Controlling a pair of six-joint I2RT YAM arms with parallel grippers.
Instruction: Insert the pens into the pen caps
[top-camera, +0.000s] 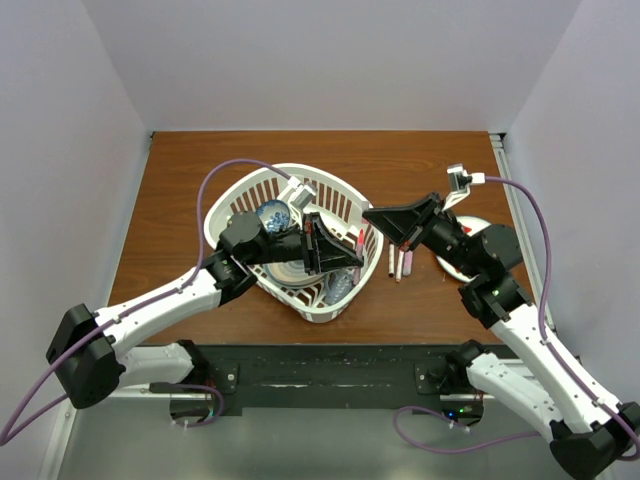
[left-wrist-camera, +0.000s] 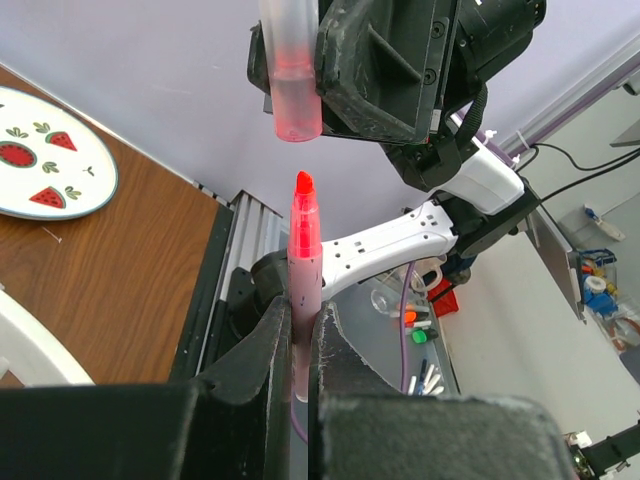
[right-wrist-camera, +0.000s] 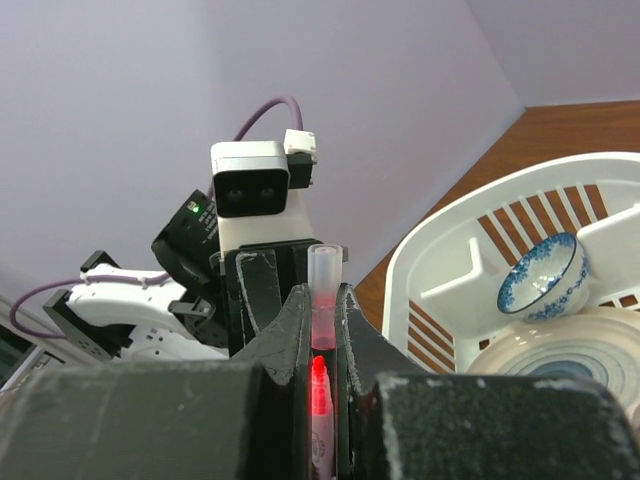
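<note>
A white slatted plastic basket (top-camera: 330, 195) sits left of centre on the brown wooden table (top-camera: 180, 180), with a blue-patterned bowl (right-wrist-camera: 545, 275) inside; over its right rim the left gripper (left-wrist-camera: 300, 330) is clenched on an uncapped pink marker pen (left-wrist-camera: 303, 250), red tip pointing right; just beyond the tip, not touching, the right gripper (right-wrist-camera: 323, 310) pinches a translucent pink-tinted pen cap (left-wrist-camera: 290, 80); three more pens (top-camera: 401, 262) lie on the table below, near a watermelon-print plate (left-wrist-camera: 55, 150).

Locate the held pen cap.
Left wrist view, top centre: pen cap in the right gripper, just above the tip of the pen in the left gripper.
</note>
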